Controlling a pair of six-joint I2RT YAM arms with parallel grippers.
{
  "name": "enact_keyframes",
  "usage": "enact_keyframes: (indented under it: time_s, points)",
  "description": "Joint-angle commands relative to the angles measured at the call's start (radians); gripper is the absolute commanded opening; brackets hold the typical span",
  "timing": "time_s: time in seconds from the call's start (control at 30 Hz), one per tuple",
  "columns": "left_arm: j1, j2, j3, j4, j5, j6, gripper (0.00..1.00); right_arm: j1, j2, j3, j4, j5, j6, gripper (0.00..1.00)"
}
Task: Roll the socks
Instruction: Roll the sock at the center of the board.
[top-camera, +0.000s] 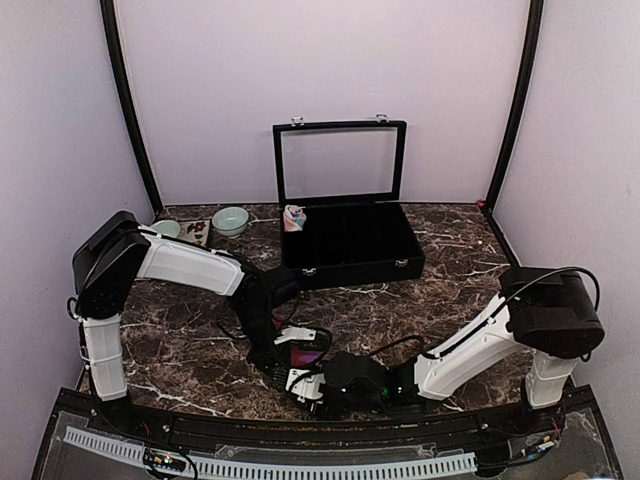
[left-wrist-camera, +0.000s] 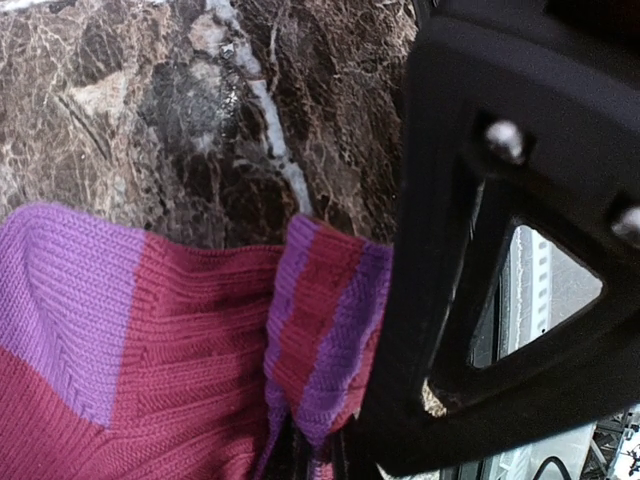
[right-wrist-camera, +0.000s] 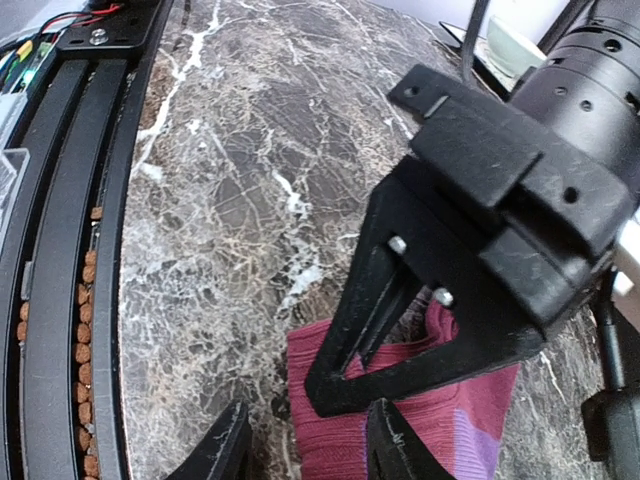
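A maroon knitted sock with purple stripes (left-wrist-camera: 180, 350) is laid on the dark marbled table top (right-wrist-camera: 230, 180), close to its near edge and between the 2 arms. 1 fold of it, banded purple and maroon, is pinched up by the left gripper (right-wrist-camera: 322, 390). In the left wrist view its 2 black fingers are seen closed together on the fabric. The grip appears meant to anchor that end so that the rest can be turned around it.

The right gripper (right-wrist-camera: 312, 450) is held low at the sock's near edge with its jaws apart. 1 finger is set over the maroon cloth, the other over bare marble just beside it, and nothing is clamped. It is judged to be placed there so that the free edge can be taken and the roll started against the left hold.

The 2nd sock, salmon-pink with mint and white patches (top-camera: 295, 216), lies well apart at the back. It is at the back left corner of an open black compartment case (top-camera: 360, 268), near a pale mint bowl (top-camera: 230, 220). Whether it rests on the rim or beside it cannot be told. No roll is seen in either sock, so the task is judged to be at an early stage.
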Motion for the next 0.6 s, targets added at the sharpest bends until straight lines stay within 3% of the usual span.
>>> enact_keyframes:
  time_s: [0.0, 0.57]
  points:
    - [-0.007, 0.151, -0.059, 0.039, -0.362, 0.022, 0.0, -0.009, 0.029, -0.024, 0.058, -0.045, 0.021, 0.38]
    - [-0.007, 0.155, -0.05, 0.007, -0.368, 0.067, 0.05, -0.056, 0.08, -0.086, 0.077, -0.082, 0.081, 0.38]
